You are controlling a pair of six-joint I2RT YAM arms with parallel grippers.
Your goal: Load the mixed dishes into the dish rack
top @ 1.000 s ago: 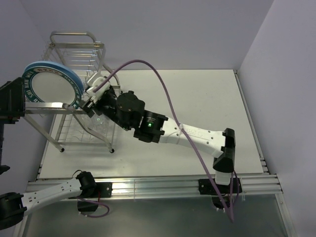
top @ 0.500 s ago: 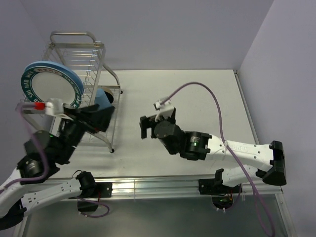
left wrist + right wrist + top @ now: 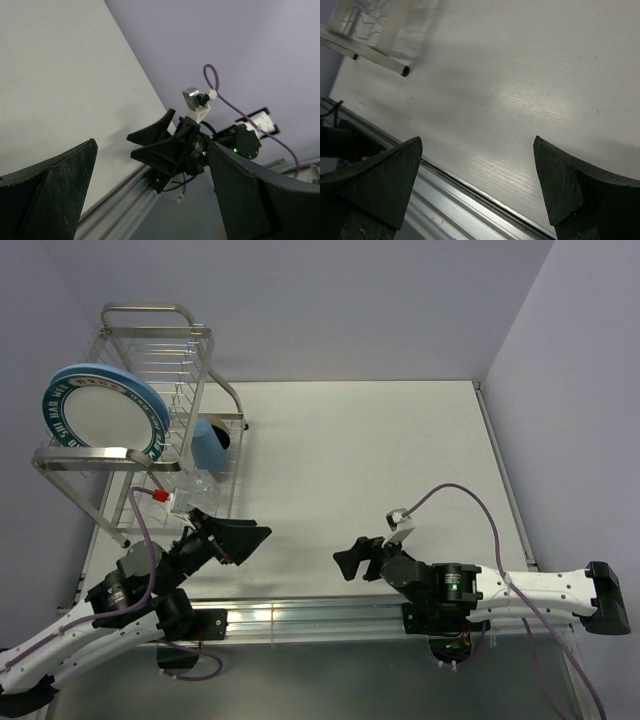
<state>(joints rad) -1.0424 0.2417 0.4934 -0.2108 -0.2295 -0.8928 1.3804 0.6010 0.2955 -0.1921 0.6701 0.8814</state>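
— Where's the dish rack (image 3: 150,455)?
— Far left corner of the desk (image 3: 400,440). The lettered plate (image 3: 100,420) stands upright on its top tier, and the light-blue cup (image 3: 207,445) sits lower down.
— And the grippers?
— The left gripper (image 3: 240,538) and right gripper (image 3: 358,558) are near the desk's near edge, with jaws spread and nothing held.

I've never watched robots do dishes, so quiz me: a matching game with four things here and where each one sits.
Things:
1. lettered plate
2. blue cup
3. left gripper
4. right gripper

Places:
A. open, near the table edge, right of the middle
B. on edge in the rack, top tier
C. lower down in the rack
D. open, just in front of the rack

Pairs: 1-B, 2-C, 3-D, 4-A
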